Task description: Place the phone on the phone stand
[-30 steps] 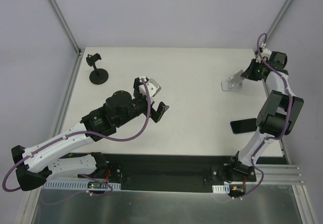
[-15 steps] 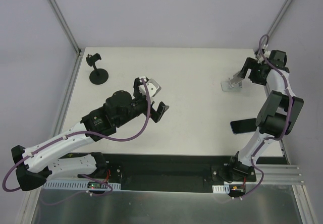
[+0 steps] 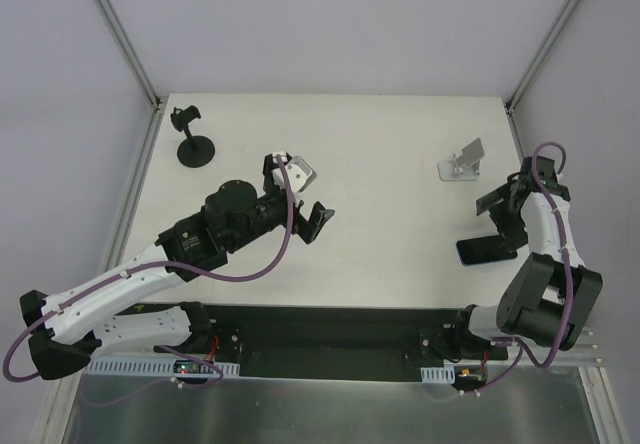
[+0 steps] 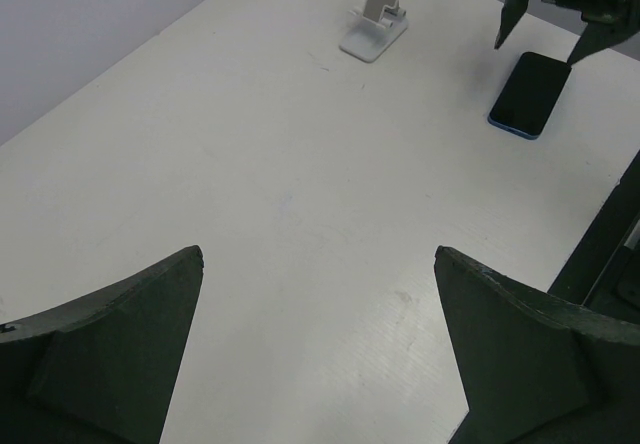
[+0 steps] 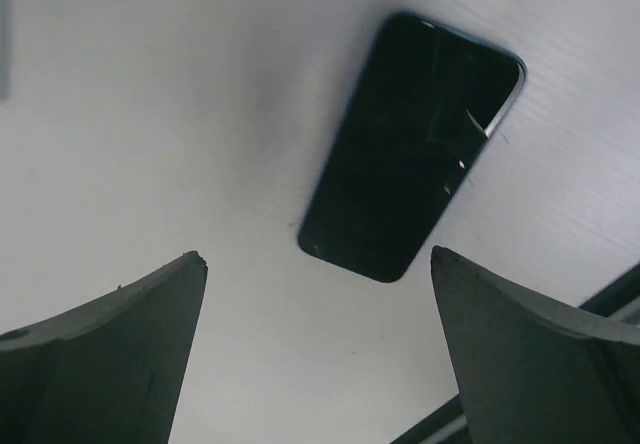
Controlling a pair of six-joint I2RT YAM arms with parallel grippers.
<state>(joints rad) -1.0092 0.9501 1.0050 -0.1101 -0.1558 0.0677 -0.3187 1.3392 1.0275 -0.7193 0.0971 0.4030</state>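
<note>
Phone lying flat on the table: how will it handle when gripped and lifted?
Probably stiff: the phone is a slim rigid slab. Its glossy screen may be slippery. Lying flat on the table, its thin edges likely offer little grip.

Left arm (image 3: pixel 110 289) reaches out long and low from its base at near left, angled toward the middle, with a purple cable looped along it. Left hand (image 3: pixel 298 196) is at the far end, fingers spread wide with nothing between them. Right arm (image 3: pixel 552 232) is folded tight over its base at near right, elbow high, forearm sloping down away. Right hand (image 3: pixel 503 204) points down, jaws wide apart, empty.
</note>
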